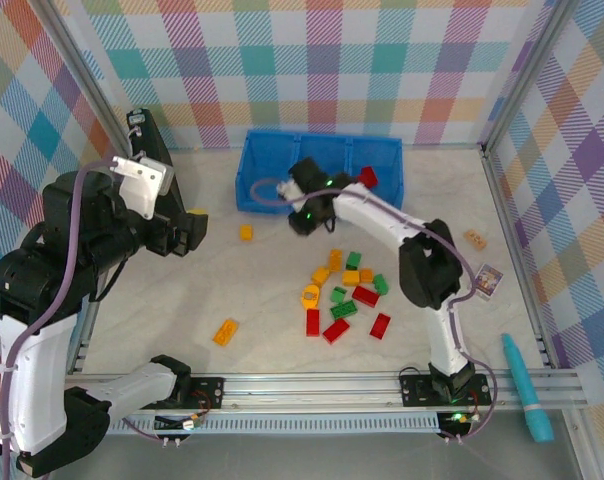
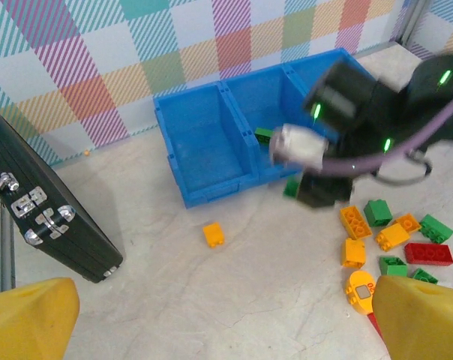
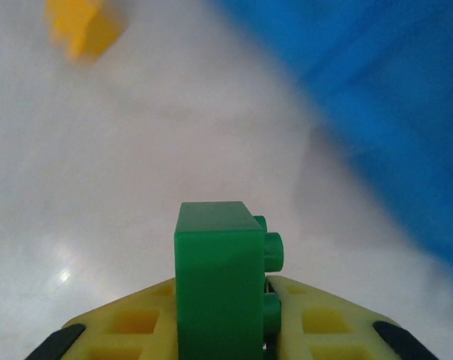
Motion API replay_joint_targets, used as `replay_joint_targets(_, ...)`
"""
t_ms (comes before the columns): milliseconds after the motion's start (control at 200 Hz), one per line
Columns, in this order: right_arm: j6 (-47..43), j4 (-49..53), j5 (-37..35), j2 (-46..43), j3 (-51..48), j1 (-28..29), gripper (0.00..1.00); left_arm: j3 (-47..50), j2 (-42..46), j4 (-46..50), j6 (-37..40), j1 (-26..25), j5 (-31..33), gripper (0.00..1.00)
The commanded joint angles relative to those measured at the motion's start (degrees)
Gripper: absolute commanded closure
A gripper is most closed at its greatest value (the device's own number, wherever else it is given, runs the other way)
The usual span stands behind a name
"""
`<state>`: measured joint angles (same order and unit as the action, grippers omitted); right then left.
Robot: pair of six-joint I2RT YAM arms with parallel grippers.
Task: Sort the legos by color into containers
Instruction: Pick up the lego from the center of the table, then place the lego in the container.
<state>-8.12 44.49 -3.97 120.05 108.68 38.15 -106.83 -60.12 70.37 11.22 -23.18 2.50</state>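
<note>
My right gripper [image 3: 225, 294] is shut on a green lego [image 3: 215, 270] that stands up between its yellow fingers [image 3: 324, 322]. It hangs just in front of the blue bin [image 1: 257, 165], near the bin's left and middle compartments; the held green brick [image 2: 292, 187] peeks out under the arm. A red brick [image 1: 368, 177] lies in the right compartment and a green one [image 2: 264, 133] in the middle one. Several red, green and yellow-orange legos [image 1: 347, 290] are scattered mid-table. My left gripper [image 2: 226, 330] hovers open over bare table, left of the pile.
A lone yellow brick [image 1: 246, 232] lies in front of the bin, and an orange one [image 1: 226, 332] nearer the front. A black case [image 2: 39, 202] stands at the left. A tan piece [image 1: 475, 238], a card [image 1: 487, 281] and a teal pen [image 1: 527, 390] sit at the right.
</note>
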Motion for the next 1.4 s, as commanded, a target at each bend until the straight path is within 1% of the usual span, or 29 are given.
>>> replay_joint_targets(0, 0.6, 0.8, -5.8, 0.0, 7.1, -2.0, 0.73, 0.7, 0.2, -0.4, 0.3, -0.6, 1.0, 0.00)
replay_joint_targets(85, 0.0, -0.1, -8.5, 3.6, 12.7, -3.3, 0.73, 0.8, 0.0, -0.6, 0.4, -0.6, 0.8, 0.00)
replay_joint_targets(265, -1.0, -1.0, -11.1, 13.6, 25.7, -5.1, 0.72, 0.4, -0.2, -0.1, 0.7, -0.6, 1.8, 0.00)
replay_joint_targets(460, -3.4, -1.4, -13.8, 21.9, 35.4, -5.5, 0.70, 2.2, 0.7, -0.3, 1.3, -0.7, 4.0, 0.00)
replay_joint_targets(530, -3.8, -1.5, -14.3, 23.1, 36.2, -5.8, 0.65, 2.8, 0.5, -0.1, 1.5, -0.7, 4.4, 0.00)
replay_joint_targets(630, -3.5, -2.1, -14.5, 23.3, 34.8, -6.1, 0.58, 3.9, 0.4, -0.3, 1.8, -0.6, 5.1, 0.00)
replay_joint_targets(755, -3.6, -2.9, -14.3, 22.1, 32.8, -6.2, 0.53, 4.2, 0.4, -1.6, 1.9, -0.7, 3.3, 0.00)
replay_joint_targets(900, -4.3, -2.4, -13.7, 19.0, 30.7, -6.1, 0.46, 3.7, 0.3, -2.1, 1.9, -0.7, 3.4, 0.00)
replay_joint_targets(1005, -3.1, -0.7, -12.2, 13.6, 27.0, -6.2, 0.43, 3.6, 0.3, -2.0, 1.8, -0.7, 3.1, 0.00)
replay_joint_targets(1100, -0.2, 0.0, -10.8, 5.2, 19.6, -6.1, 0.40, 3.1, 0.0, -2.2, 1.4, -0.6, 3.5, 0.00)
replay_joint_targets(1160, 2.0, -0.5, -10.4, -1.5, 11.3, -6.1, 0.34, 2.2, -0.7, -1.8, 1.4, -0.6, 3.0, 0.00)
replay_joint_targets(1215, 6.8, -1.3, -10.1, -8.2, 3.3, -6.1, 0.30, 1.6, -1.1, -1.8, 1.6, -0.6, 2.1, 0.00)
replay_joint_targets(1305, 12.8, -2.0, -10.0, -18.6, -10.7, -6.1, 0.28, 1.6, -1.1, -2.7, 1.8, -0.6, 1.3, 0.00)
replay_joint_targets(1390, 19.3, -0.2, -11.3, -27.4, -22.4, -6.1, 0.26, 2.9, 0.1, -4.8, 2.5, -0.6, 0.0, 0.00)
